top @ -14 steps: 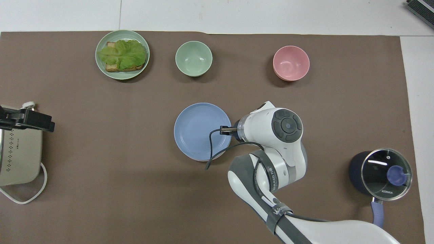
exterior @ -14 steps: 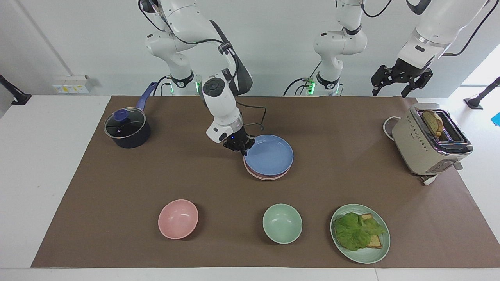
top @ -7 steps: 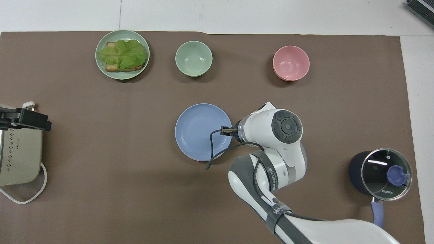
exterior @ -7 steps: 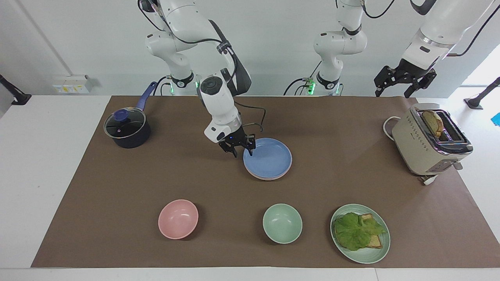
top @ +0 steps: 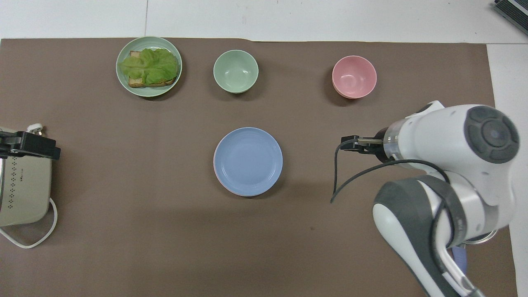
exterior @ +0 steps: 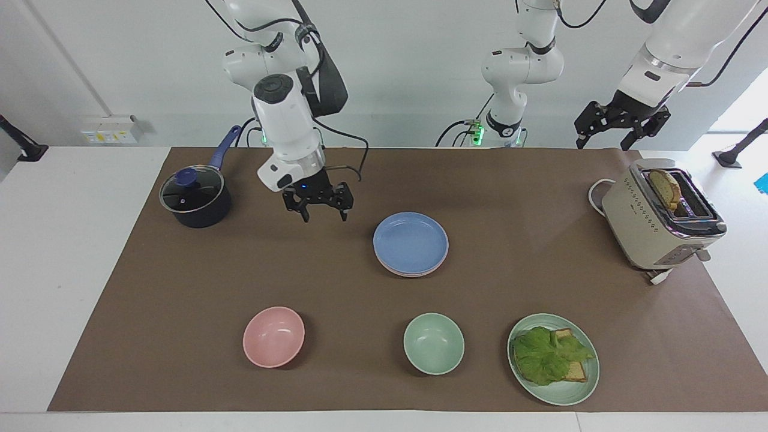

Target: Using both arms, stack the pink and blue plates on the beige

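In the facing view we see the medium blue round matte plate [exterior: 411,241] lying flat on top of the stack at the middle of the brown-covered bench [exterior: 540,210]. Only a thin pale pink rim of the pink plate [exterior: 401,273] shows under it; we cannot make out a beige plate beneath. The right claw [exterior: 323,210] hangs empty with its black fingers spread apart, over bare mat between the stack and the dark lidded saucepan with a blue handle [exterior: 195,197], clear of both. The left claw [exterior: 603,141] waits, also spread and empty, raised over the bench's edge beside the cream toaster [exterior: 660,219] at the left arm's end.

In the overhead view we see the blue plate [top: 248,161] alone at the centre, a sliver of pink plate [top: 216,176] at its edge. The right arm's white wrist [top: 453,156] covers only part of its claw. The left claw [top: 29,145] sits over the toaster [top: 22,194].
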